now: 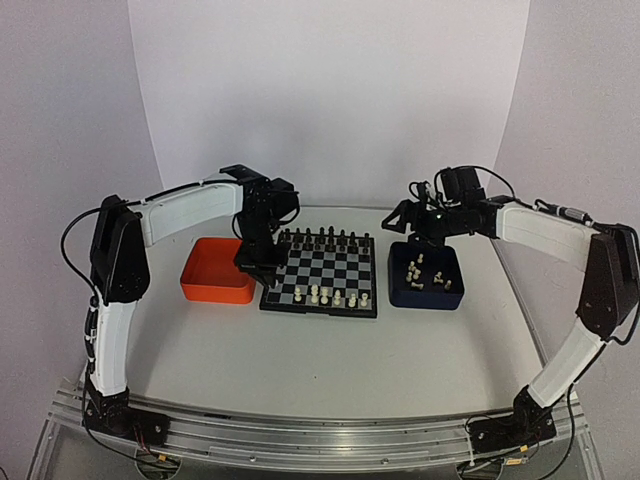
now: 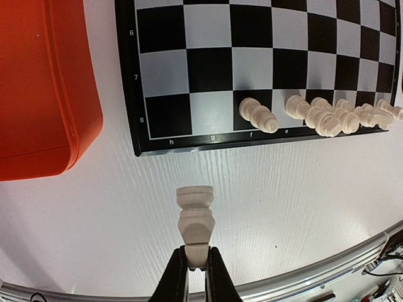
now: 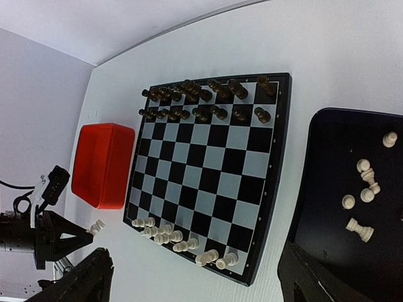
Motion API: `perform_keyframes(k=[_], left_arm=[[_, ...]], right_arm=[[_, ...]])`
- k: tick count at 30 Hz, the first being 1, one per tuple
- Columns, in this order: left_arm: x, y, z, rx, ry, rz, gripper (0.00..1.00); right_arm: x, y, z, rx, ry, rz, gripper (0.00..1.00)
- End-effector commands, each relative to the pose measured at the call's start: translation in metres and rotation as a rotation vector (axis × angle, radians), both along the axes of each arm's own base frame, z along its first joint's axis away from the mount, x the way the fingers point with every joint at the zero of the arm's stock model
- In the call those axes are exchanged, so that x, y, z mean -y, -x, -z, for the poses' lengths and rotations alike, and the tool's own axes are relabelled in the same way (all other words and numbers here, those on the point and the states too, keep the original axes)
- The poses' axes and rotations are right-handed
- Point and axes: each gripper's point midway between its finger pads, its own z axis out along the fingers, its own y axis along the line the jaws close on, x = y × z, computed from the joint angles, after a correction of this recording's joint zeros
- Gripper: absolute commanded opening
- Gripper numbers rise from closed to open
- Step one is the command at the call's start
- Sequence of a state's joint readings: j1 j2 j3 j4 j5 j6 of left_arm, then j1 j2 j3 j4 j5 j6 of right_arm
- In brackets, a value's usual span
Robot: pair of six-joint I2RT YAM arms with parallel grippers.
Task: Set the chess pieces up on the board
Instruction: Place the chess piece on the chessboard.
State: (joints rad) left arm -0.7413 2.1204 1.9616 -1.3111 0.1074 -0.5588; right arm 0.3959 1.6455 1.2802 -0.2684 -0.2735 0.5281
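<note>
Jaws of the left gripper (image 2: 196, 267) are pinched shut on a cream knight (image 2: 195, 217), its long axis pointing straight at the near edge of the board (image 2: 189, 143). Empty corner squares h and g lie ahead and slightly left; other cream pieces (image 2: 315, 113) fill that row rightward.

The board (image 1: 325, 268) lies mid-bench (image 1: 320, 370), the left tray (image 1: 213, 292) just beside its left edge and the right tray (image 1: 427, 299) just beside its right edge. Chess pieces (image 1: 325, 295) stand on its near row, more lie in the right tray, and opposing pieces (image 1: 325, 240) fill the two far rows.
</note>
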Motion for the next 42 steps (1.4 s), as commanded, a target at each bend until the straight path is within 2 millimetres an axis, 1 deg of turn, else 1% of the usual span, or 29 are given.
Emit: perform_keyframes(k=[1,5,10,13,21,34,42], left_arm=[[0.0,-0.002,-0.003,-0.047,0.004,0.051,0.0],[0.005,-0.012,0.009,-0.065,0.012,0.063,0.0],[-0.001,-0.017,0.015,-0.089,0.014,0.044,0.0],[-0.002,-0.016,0.018,-0.099,0.017,0.04,0.0],[0.014,-0.017,0.031,-0.144,0.077,0.064,0.0],[0.016,-0.015,0.046,-0.18,0.066,0.057,0.0],[0.015,-0.013,0.048,-0.191,0.063,0.056,0.03]], right_arm=[[-0.003,0.007,-0.02,0.047,-0.014,-0.033,0.88],[-0.002,0.007,-0.018,0.047,-0.007,-0.034,0.89],[0.002,0.006,-0.015,0.043,0.003,-0.025,0.88],[0.004,0.005,-0.012,0.039,0.008,-0.021,0.89],[0.008,0.004,-0.008,0.031,0.016,-0.016,0.88],[0.017,0.007,-0.005,0.028,0.039,-0.002,0.89],[0.02,0.009,-0.003,0.024,0.045,0.002,0.89]])
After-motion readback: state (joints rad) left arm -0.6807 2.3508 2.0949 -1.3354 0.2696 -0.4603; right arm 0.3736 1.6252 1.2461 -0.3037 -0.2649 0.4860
